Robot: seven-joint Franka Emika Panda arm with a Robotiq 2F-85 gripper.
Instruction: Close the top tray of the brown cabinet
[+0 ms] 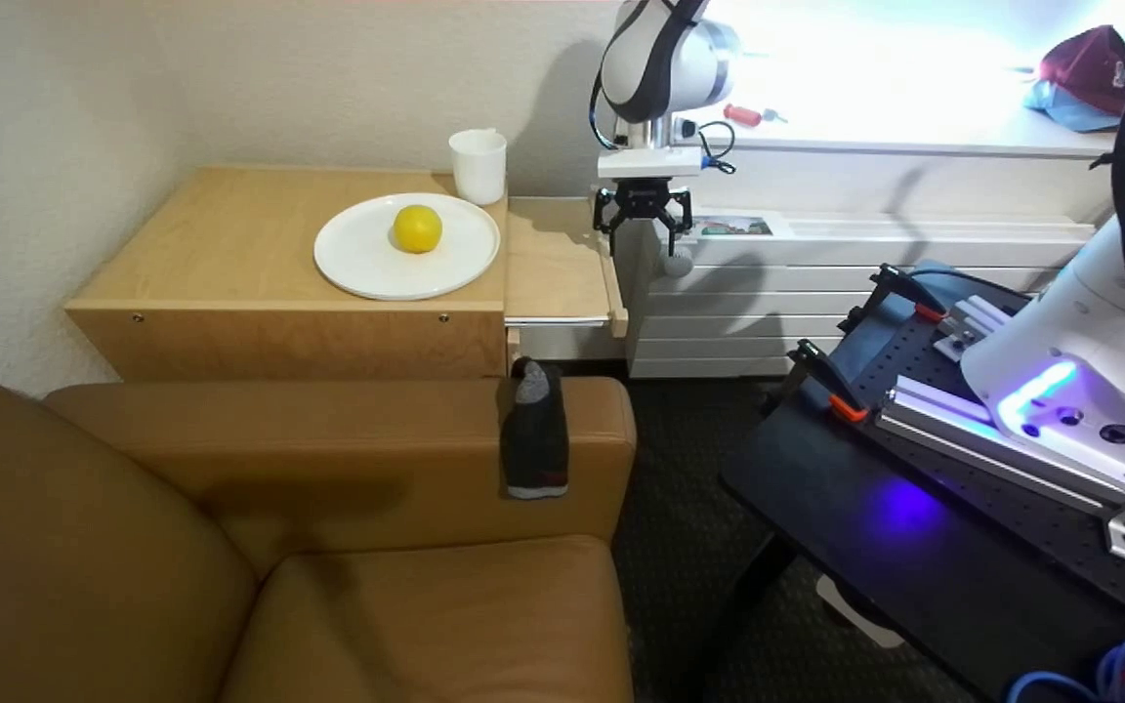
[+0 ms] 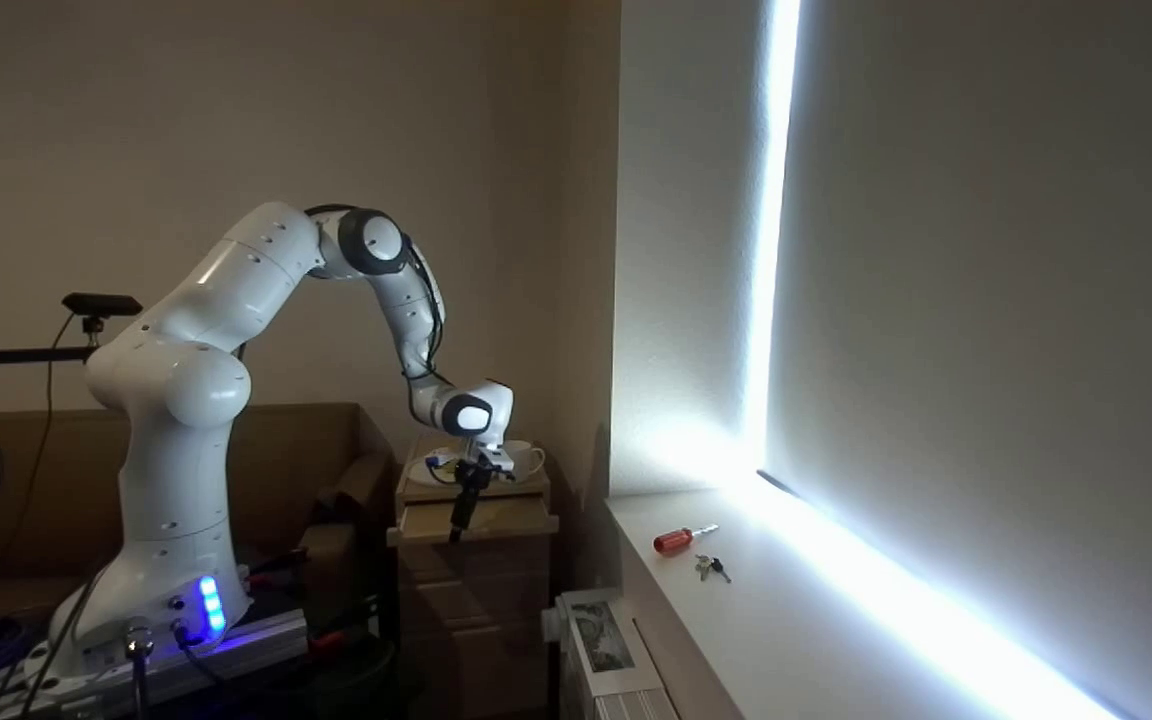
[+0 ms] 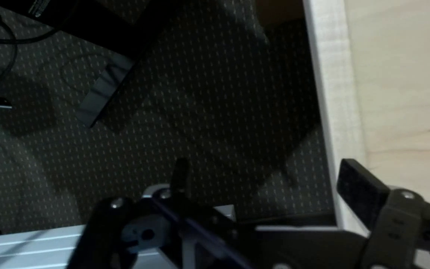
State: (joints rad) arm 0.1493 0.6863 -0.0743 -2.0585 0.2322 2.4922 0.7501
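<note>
Tray and cabinet. The tray, a thin pale panel, stands drawn out of the cabinet on the side toward the radiator; its lip forms the outer edge, the lip's long axis lying crosswise to the line of closing.

Claw: spread wide, nothing between its fingers, pointing downward at the lip. The wrist view gives the governing relation: the inner finger overlaps the lip, while the outer finger hangs beyond it over the carpet. The tray thus lies to the cabinet side of the claw, and closing, in my judgement, calls for a level push that way, square to the lip. Whether the inner finger touches wood I cannot tell from here; set inside the lip, it might skid across the panel instead of driving it. A single arm serves.

Upon the cabinet: a plate bearing a yellow ball, and a mug, both near the edge above the tray; a hard jolt could shift them. Alongside: the sofa. Farther out, on the sill: a screwdriver and keys.
</note>
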